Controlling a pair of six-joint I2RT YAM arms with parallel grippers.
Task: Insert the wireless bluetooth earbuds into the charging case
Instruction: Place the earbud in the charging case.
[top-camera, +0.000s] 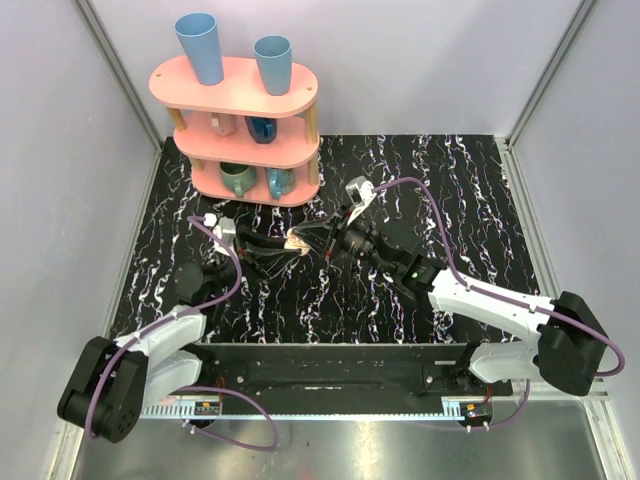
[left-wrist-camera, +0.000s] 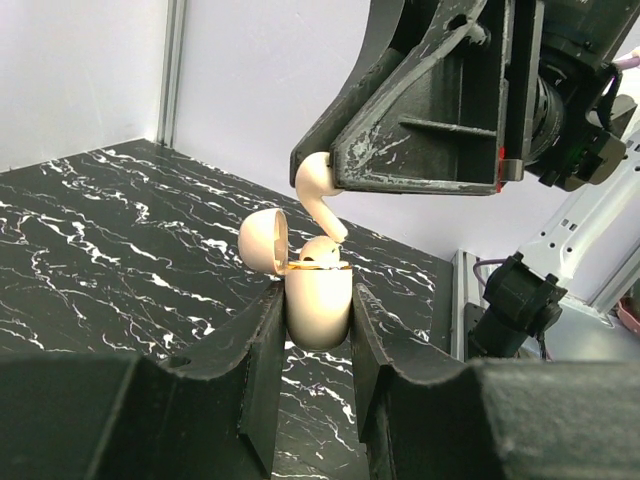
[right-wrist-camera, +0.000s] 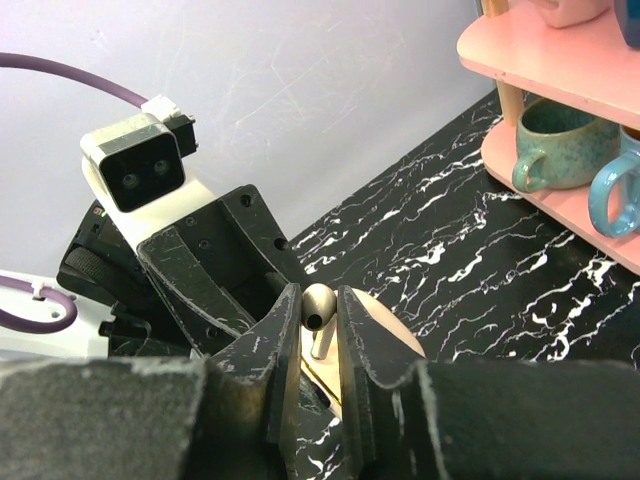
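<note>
At left pincer (left-wrist-camera: 317, 295) | charging case (left-wrist-camera: 318, 318) open | 1 earbud (left-wrist-camera: 320, 252) inside

Bright even light, soft shadows, blurred wrist-view foregrounds.

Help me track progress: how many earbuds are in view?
2. One earbud is pinched in the right tool just above the open charging case; the second earbud sits in the case, which the left tool clamps. None seems hidden.
</note>
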